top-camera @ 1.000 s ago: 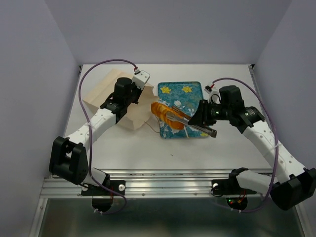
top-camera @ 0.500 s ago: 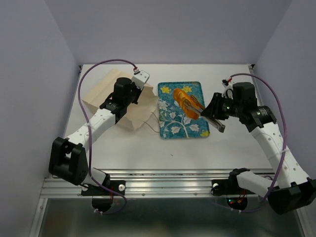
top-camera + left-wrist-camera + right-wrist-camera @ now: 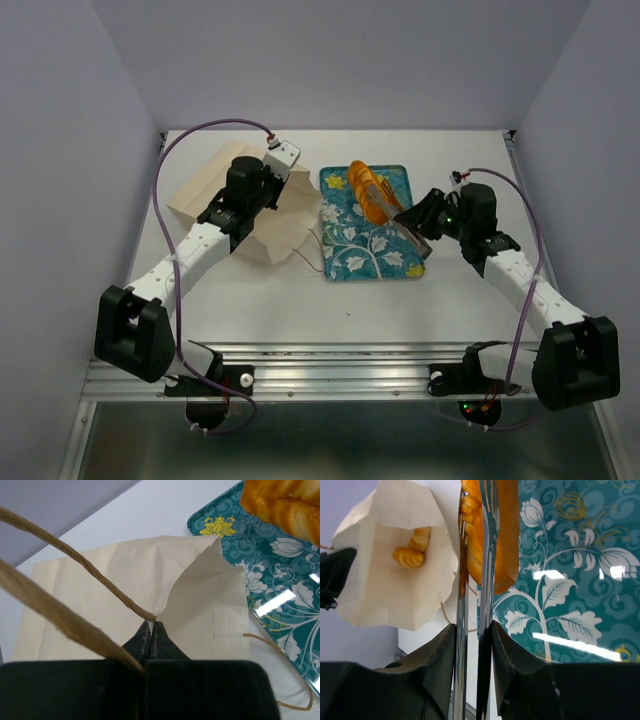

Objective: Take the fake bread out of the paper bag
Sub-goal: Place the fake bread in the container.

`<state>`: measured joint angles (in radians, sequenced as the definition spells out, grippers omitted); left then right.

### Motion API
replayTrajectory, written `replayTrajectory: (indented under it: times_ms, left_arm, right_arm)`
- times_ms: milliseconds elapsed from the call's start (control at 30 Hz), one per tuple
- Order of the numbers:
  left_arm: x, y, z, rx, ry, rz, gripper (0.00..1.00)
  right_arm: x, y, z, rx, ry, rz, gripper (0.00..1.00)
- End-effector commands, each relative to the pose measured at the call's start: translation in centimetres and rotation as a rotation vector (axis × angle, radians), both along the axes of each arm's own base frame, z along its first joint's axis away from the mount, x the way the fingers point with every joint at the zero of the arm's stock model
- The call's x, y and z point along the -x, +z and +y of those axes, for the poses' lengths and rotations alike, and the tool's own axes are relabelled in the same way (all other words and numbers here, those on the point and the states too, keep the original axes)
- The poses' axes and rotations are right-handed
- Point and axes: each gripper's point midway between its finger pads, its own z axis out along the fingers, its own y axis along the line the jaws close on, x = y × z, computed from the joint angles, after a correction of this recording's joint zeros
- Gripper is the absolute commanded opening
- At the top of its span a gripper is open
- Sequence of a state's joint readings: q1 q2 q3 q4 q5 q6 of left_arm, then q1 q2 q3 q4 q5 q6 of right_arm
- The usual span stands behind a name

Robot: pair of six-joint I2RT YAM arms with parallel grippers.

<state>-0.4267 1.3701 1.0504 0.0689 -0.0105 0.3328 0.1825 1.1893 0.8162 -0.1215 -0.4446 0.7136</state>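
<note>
Right gripper [image 3: 475, 510] has the prize: its jaws hold metal tongs, whose two long arms are clamped on the long loaf [image 3: 366, 190], glossy, golden-orange and ridged, one arm on each flank. The loaf is out of the bag and sits over the far end of the tray [image 3: 345, 262]. Whether it touches the tray or hangs just above it, I cannot tell from these angles.

That tray is teal, with white leaf scrolls and yellow flowers, and it lies flat on the white table [image 3: 300, 300] just beside the bag's mouth.

Over to the left gripper [image 3: 151, 630]. Its jaws are pressed together with no gap, pinching the rim of the paper bag [image 3: 215, 195] right where a string handle [image 3: 75, 560] meets the paper. The bag is pale beige and lies on its side, with its mouth turned toward the tray and pulled open.

And look into that opening from the right wrist view: two smaller breads [image 3: 409, 557] sit deep inside, touching each other. One is a ridged oval, the other a curved piece just behind it, both the same golden colour as the loaf.
</note>
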Motion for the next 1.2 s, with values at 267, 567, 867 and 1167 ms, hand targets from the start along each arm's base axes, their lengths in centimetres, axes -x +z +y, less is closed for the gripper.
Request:
replayTrajectory:
  times_ms: [267,567,867,1167]
  left_arm:
    - [0.1,2.8,-0.5,0.046,-0.007,-0.058,0.0]
    - [-0.1,2.5,-0.5,0.039,-0.009,-0.053,0.0]
    - [-0.2,2.4,-0.6,0.035,-0.01,-0.051,0.0]
    - [-0.2,2.1,-0.5,0.031,-0.009,-0.048,0.0]
  right_arm:
    - [-2.7,3.7,-0.7,-0.271,-0.179,-0.245,0.01]
    - [-1.9,1.6,-0.4,-0.343,-0.186,-0.181,0.01]
    - [-1.6,-0.1,-0.4,-0.362,-0.204,-0.136,0.01]
    - [-1.3,-3.1,-0.5,-0.361,-0.217,-0.044,0.06]
